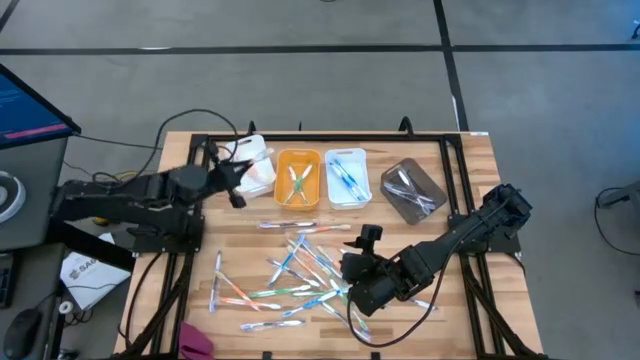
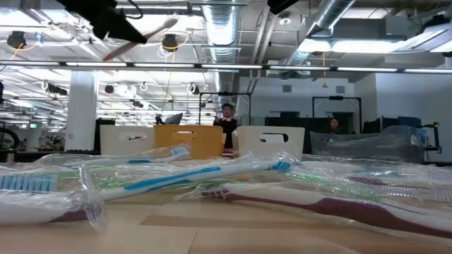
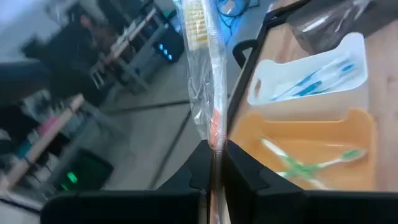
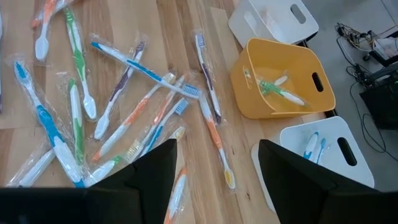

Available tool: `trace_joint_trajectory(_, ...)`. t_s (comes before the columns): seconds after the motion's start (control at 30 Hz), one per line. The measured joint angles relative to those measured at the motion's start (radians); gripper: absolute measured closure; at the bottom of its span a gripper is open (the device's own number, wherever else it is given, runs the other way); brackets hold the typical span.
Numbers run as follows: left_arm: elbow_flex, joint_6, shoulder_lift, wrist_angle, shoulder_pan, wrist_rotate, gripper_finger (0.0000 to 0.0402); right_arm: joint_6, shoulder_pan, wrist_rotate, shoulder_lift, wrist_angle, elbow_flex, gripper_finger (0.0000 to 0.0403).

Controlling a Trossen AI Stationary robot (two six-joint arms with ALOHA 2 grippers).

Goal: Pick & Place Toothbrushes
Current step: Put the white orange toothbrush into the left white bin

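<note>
Many wrapped toothbrushes lie loose on the wooden table, blue, green, orange and purple. My left gripper is raised at the table's left side, shut on one wrapped orange toothbrush. Beyond it stand an orange bin with green brushes and a white bin with blue ones. My right gripper hovers open over the pile's right part, holding nothing. My left gripper pinches the wrapped toothbrush by its orange handle between the two fingers. The brush sticks out past the fingertips with its yellowish bristle head farthest off. It is lifted clear of the table and slants upward in the low view.
Along the table's far side stand a white bin, the orange bin, a white bin and a grey clear tray. A dark frame edges the table. People sit in the room behind.
</note>
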Motion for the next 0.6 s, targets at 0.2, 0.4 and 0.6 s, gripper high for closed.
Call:
trace_joint_trajectory(0.2,0.133,0.209,0.090,-0.009,0.194,0.120,0.0390,-0.003,-0.013,0.000,0.000,0.000,0.000,0.0182)
trace_joint_trajectory(0.4,0.287,0.358,0.219,-0.164,0.388,0.222,0.0391,-0.003,-0.021,0.000,0.000,-0.001,0.000,0.0182)
trace_joint_trajectory(0.6,0.360,0.442,0.340,-0.329,0.583,0.414,0.0391,-0.003,-0.021,0.000,0.000,-0.003,0.000,0.0182)
